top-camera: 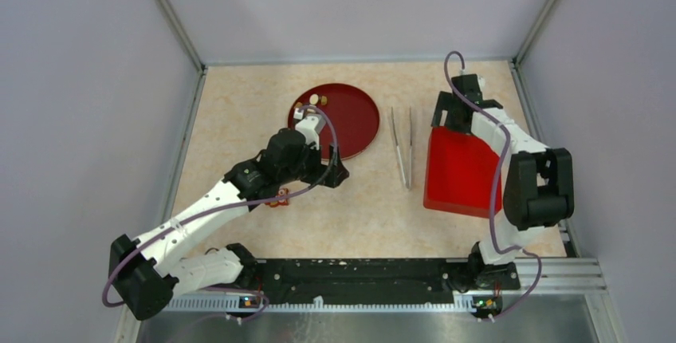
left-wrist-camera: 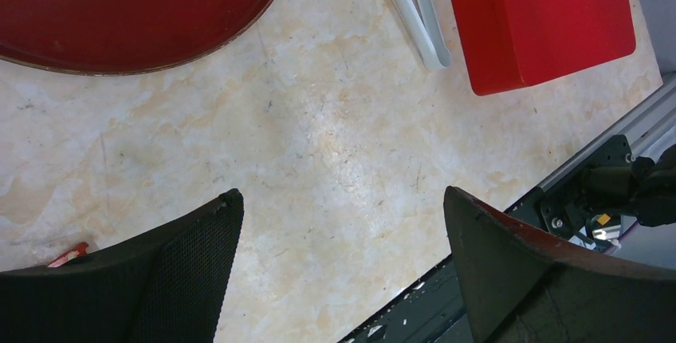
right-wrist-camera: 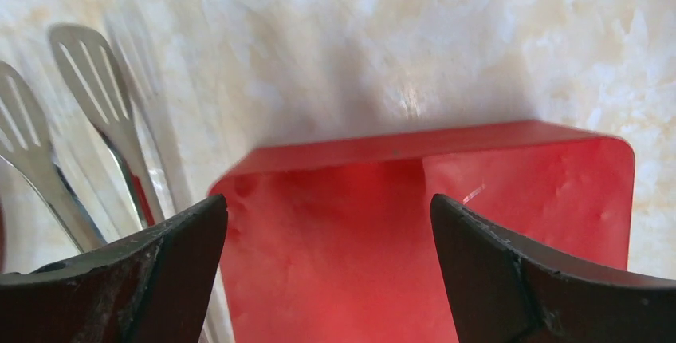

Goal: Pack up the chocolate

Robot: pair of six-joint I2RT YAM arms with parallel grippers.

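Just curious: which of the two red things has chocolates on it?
The round plate left of the tongs; pieces sit at its far-left rim. The other is a square box.

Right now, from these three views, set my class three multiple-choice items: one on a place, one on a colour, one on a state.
1. Where do the tongs lie relative to the tray and the box? A on the tray; B between them; C in the box.
2. Box colour? A blue; B red; C white.
3. Left jaws? A open; B shut on tongs; C shut on box.
Answers: 1B, bare table on either side; 2B, red in every view; 3A, wide gap with only table between.
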